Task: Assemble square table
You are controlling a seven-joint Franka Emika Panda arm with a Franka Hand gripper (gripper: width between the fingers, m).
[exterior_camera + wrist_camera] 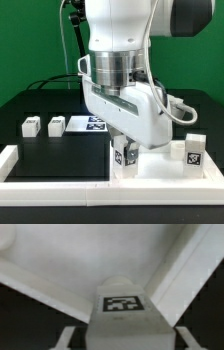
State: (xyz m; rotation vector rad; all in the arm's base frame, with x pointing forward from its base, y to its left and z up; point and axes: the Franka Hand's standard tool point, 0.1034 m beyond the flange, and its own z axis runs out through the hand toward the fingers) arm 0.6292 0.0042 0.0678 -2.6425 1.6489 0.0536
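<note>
The white square tabletop [155, 168] lies at the exterior view's lower right, and its raised rim shows in the wrist view [60, 263]. My gripper [123, 148] stands over the slab's near left corner. It is shut on a white tagged leg block [124, 155], held upright on or just above the slab. In the wrist view the leg [122, 303] fills the space between my fingers [68, 336] and my gripper [125, 335]. A second leg [192, 152] stands at the slab's right side. Two more legs [30, 127] [56, 125] lie on the black table at the left.
The marker board [88, 123] lies behind the arm at mid table. The long white border rail [50, 186] runs along the front edge and up the left side. Black cables hang at the back left.
</note>
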